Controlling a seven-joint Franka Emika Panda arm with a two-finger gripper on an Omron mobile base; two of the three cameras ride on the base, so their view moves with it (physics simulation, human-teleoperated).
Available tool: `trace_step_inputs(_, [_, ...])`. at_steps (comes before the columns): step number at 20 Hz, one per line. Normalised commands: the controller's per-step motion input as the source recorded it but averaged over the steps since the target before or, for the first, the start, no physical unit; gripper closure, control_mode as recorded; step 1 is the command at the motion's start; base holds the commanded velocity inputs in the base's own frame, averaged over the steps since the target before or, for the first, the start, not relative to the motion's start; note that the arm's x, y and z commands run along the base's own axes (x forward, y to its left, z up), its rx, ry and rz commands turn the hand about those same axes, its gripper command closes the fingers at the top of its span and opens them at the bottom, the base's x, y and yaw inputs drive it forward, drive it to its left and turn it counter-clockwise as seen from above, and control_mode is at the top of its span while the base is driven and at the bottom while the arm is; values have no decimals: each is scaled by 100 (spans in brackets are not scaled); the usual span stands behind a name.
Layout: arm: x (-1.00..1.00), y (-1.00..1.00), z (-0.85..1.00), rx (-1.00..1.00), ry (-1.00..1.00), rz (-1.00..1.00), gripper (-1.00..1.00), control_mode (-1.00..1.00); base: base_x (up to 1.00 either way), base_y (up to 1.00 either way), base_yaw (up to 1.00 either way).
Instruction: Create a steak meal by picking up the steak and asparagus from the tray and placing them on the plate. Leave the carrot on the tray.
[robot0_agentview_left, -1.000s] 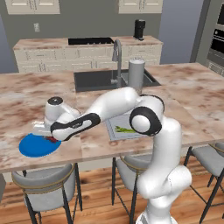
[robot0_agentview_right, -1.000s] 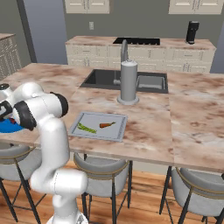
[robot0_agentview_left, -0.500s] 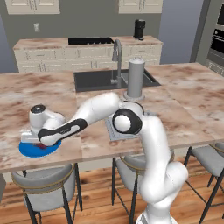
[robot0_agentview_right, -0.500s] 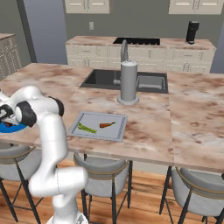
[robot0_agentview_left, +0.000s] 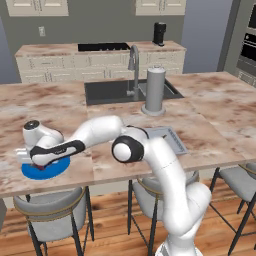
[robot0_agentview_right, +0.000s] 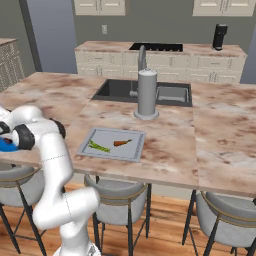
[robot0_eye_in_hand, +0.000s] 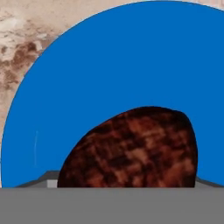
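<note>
You have the steak (robot0_eye_in_hand: 131, 148) low over the plate (robot0_eye_in_hand: 109, 70), which sits near the front edge of the bench (robot0_agentview_left: 65, 107) far out to the arm's left. In the hand view the meat sits right at the jaws with blue plate showing above it and to its left and right. The finger tips are hidden behind the meat, so you cannot tell whether the jaws are clamped on it or have let go; whether it touches the plate can't be told either. Treat the steak as a chunky, fairly heavy slab with some give: if you do hold it, release it low so it doesn't bounce or slide on the smooth plate. On the tray (robot0_agentview_right: 85, 149) the asparagus (robot0_agentview_right: 98, 147) lies near the left end and the carrot (robot0_agentview_right: 121, 143) just beside it toward the middle, the two apart. The asparagus looks light and thin, likely to roll or slip. Take it across the middle of the bundle, jaws square to the stalks, and keep well away from the carrot, which stays put.
</note>
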Motion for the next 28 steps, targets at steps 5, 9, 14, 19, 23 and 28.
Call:
trace_step_inputs(5, [23, 14, -21, -2, 0, 0, -100, -100, 0, 0, 0])
trace_step_inputs(9, [-3, -25, -11, 0, 0, 1, -100, -100, 0, 0, 0])
trace_step_inputs(14, [-16, -50, -1, 0, -2, 2, -100, -100, 0, 0, 0])
trace_step_inputs(19, [-30, -45, 1, 0, -4, 3, -100, -100, 0, 0, 0])
trace_step_inputs(23, [-81, -59, 21, 3, -22, 2, -100, -100, 0, 0, 0])
trace_step_inputs(28, [-68, -43, 46, 6, -27, 4, -100, -100, 0, 0, 0])
